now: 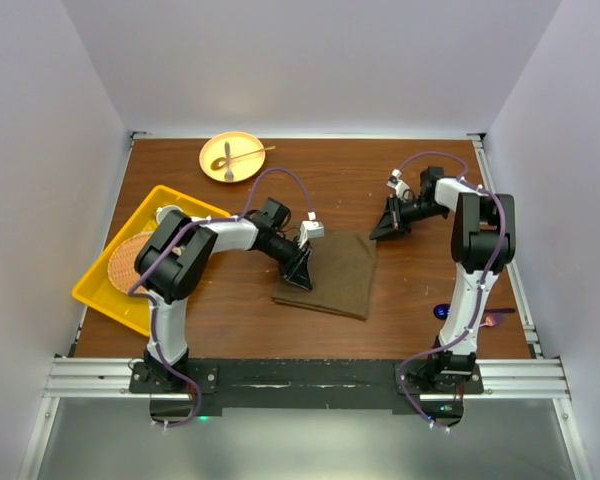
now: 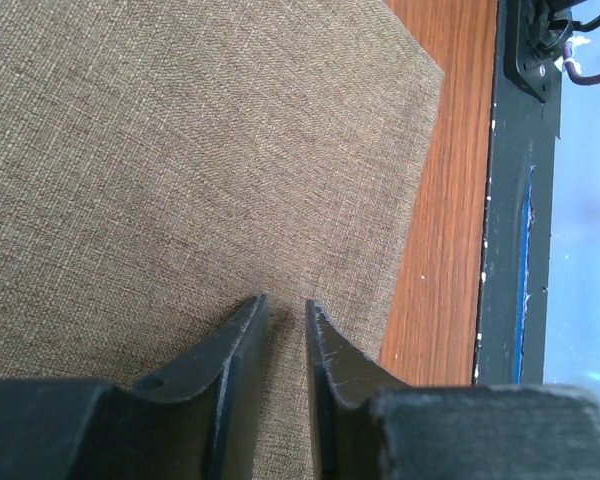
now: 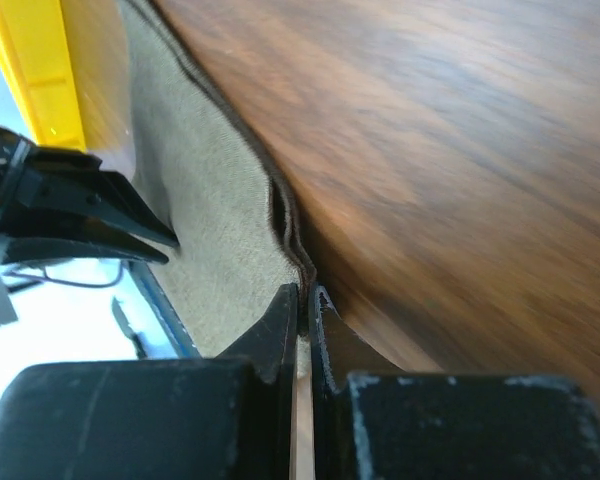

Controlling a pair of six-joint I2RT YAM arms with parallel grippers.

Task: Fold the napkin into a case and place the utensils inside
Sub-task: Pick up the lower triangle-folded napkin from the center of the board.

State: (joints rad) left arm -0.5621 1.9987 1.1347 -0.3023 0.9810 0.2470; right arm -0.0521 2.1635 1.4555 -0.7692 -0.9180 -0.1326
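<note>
The olive-brown napkin (image 1: 332, 275) lies folded into a flat rectangle at mid-table. My left gripper (image 1: 300, 272) stands on its left part. In the left wrist view its jaws (image 2: 285, 300) are a little apart, tips down on the cloth (image 2: 180, 150), with nothing between them. My right gripper (image 1: 388, 229) is at the napkin's far right corner. In the right wrist view it (image 3: 306, 289) is shut on the layered edge of the napkin (image 3: 210, 180). Two utensils lie on the yellow plate (image 1: 218, 148). A blue-purple spoon (image 1: 445, 312) lies by the right arm.
A yellow tray (image 1: 100, 290) holding a round woven mat (image 1: 128, 260) sits at the left edge; the tray also shows in the right wrist view (image 3: 40, 70). A small purple object (image 1: 500, 319) lies at the right table edge. Walls enclose the table.
</note>
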